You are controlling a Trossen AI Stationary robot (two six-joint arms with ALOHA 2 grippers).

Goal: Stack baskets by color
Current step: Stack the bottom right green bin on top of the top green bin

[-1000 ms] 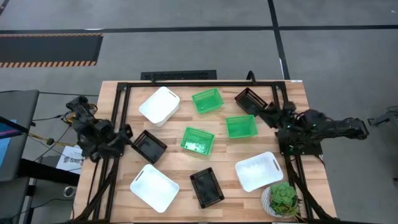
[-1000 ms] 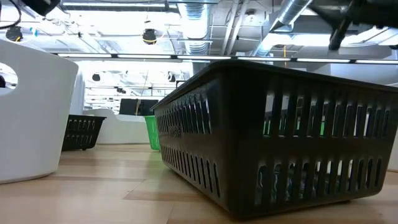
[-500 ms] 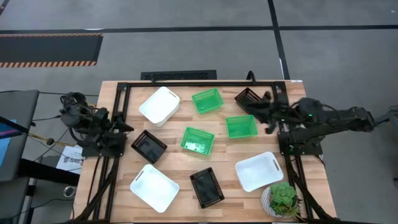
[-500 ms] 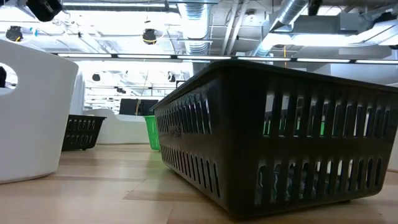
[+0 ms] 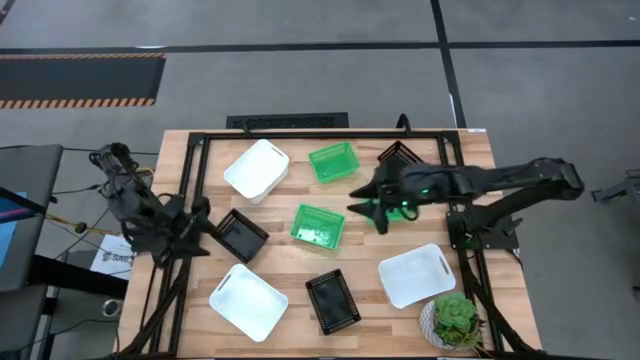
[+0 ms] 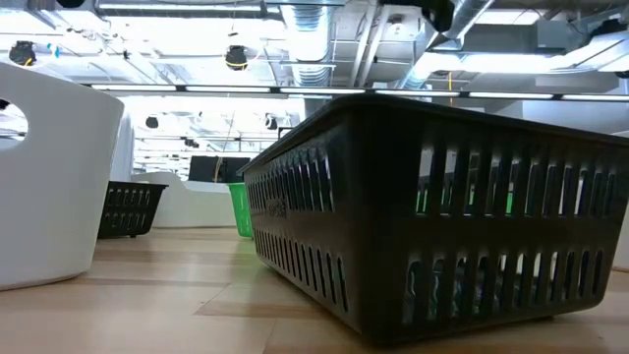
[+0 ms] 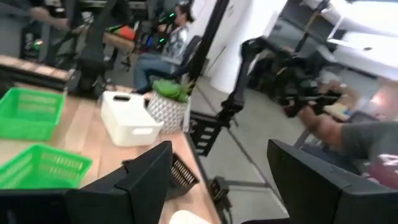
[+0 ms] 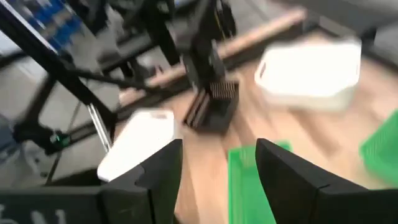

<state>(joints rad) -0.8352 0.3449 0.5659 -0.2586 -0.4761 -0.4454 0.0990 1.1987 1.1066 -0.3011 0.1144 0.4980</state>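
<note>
We see the right gripper (image 5: 368, 211) with fingers spread over the right green basket (image 5: 398, 205) — we'd straddle one wall squarely before closing; left gripper (image 5: 197, 228) open, waiting far left.

Even bright overhead light; ceiling glare in low view; wrist views motion-blurred.

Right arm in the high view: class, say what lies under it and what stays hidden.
Under the right arm only a sliver of a green basket shows; the rest is covered. The right gripper, fingers open, points toward the middle green basket.
</note>
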